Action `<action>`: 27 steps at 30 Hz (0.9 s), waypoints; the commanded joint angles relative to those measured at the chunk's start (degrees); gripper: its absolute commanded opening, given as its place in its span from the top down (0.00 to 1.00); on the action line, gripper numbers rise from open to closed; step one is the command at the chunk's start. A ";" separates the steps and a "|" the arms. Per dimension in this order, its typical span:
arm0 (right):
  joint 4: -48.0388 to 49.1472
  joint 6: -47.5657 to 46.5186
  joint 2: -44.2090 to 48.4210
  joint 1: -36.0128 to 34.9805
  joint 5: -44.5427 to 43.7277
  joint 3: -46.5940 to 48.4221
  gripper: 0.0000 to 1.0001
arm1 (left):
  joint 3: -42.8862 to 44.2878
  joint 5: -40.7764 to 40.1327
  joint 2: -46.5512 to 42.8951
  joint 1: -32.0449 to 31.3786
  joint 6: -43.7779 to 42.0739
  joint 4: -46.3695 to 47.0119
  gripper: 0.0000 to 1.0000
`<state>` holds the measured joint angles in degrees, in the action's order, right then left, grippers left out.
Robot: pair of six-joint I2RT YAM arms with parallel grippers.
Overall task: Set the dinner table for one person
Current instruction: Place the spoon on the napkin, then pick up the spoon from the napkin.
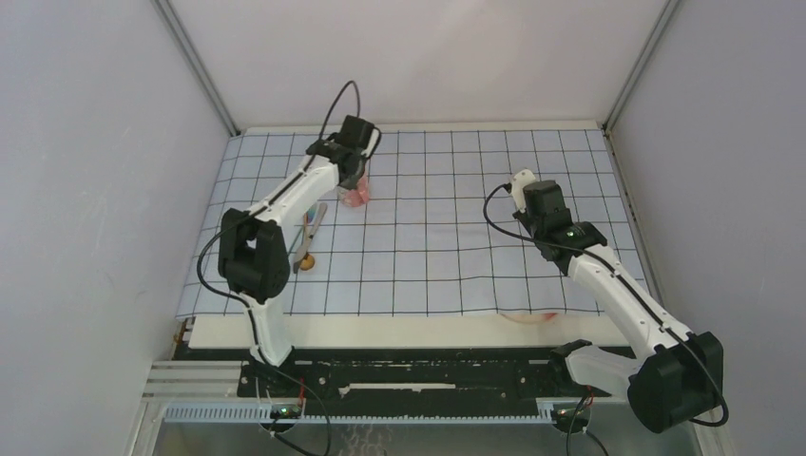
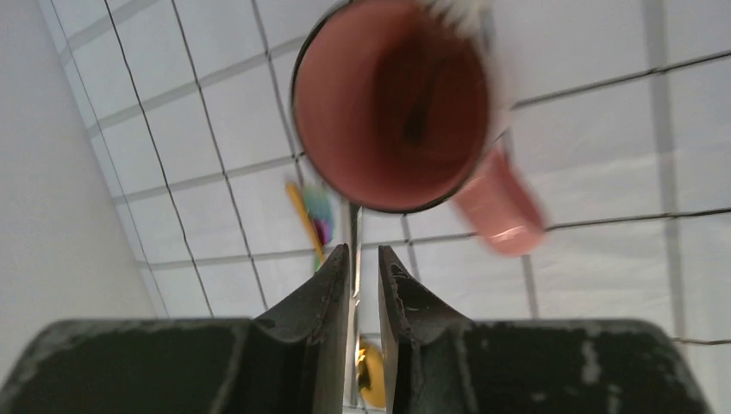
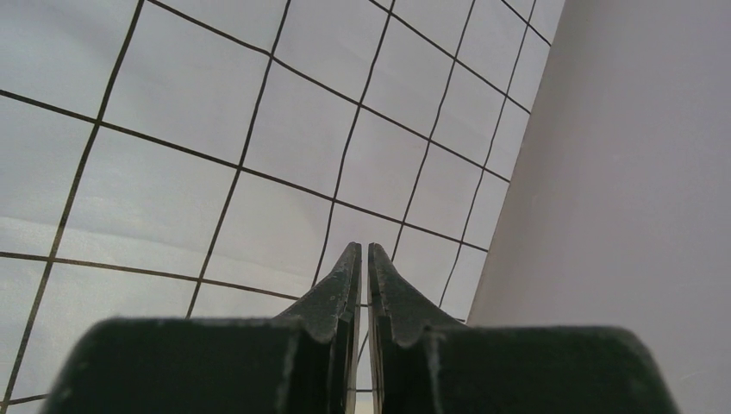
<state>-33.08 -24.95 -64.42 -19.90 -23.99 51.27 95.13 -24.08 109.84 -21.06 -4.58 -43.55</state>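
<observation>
A pink mug (image 1: 356, 198) stands upright on the pale-blue gridded cloth (image 1: 428, 237), which covers most of the dinner table (image 1: 380, 331). My left gripper (image 1: 352, 180) hangs just above the mug. In the left wrist view the mug's mouth (image 2: 392, 103) lies past the fingertips and its handle (image 2: 500, 207) points right. The left gripper (image 2: 364, 254) has its jaws a narrow gap apart with nothing between them. My right gripper (image 1: 522, 180) hovers over bare cloth at the right. In the right wrist view its jaws (image 3: 363, 250) are together and empty.
Cutlery (image 1: 309, 237) with an orange end lies on the cloth left of the mug. In the left wrist view a silver handle (image 2: 353, 233) and a colourful utensil (image 2: 315, 216) show. A pinkish thing (image 1: 527, 318) sits at the cloth's front edge. Grey walls close in both sides.
</observation>
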 commanded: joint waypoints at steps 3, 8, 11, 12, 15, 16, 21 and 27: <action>3.88 0.89 -1.11 -0.47 -0.02 0.43 0.87 | 11.53 -4.94 2.07 -4.56 -2.64 4.46 0.78; 2.96 1.26 -0.33 -0.49 -0.14 0.85 0.87 | 18.56 -14.05 9.14 -7.27 -6.62 5.24 0.78; 2.60 1.01 0.07 -0.40 -0.41 0.83 0.87 | 18.39 -16.35 11.20 -9.69 -8.48 8.53 0.77; 2.58 0.88 0.09 -0.48 -0.67 0.85 0.87 | 18.85 -15.95 11.98 -9.99 -8.04 7.98 0.77; 1.94 0.54 0.07 -0.38 -0.84 0.82 0.87 | 20.81 -12.87 13.67 -10.61 -5.18 5.06 0.75; 1.80 0.53 0.08 -0.37 -0.96 0.77 0.87 | 20.84 -11.83 13.66 -10.73 -4.69 4.74 0.74; 1.79 0.39 0.27 -0.49 -0.96 0.80 0.87 | 20.84 -9.94 12.56 -11.24 -4.01 4.70 0.67; 1.38 0.87 -0.04 -0.56 -0.29 0.77 0.86 | 20.04 -12.52 12.35 -12.00 -6.82 6.51 0.54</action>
<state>-32.38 -24.75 -65.58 -20.03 -23.90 51.27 112.66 -34.33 125.05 -32.67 -9.54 -39.46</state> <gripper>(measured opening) 0.134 0.445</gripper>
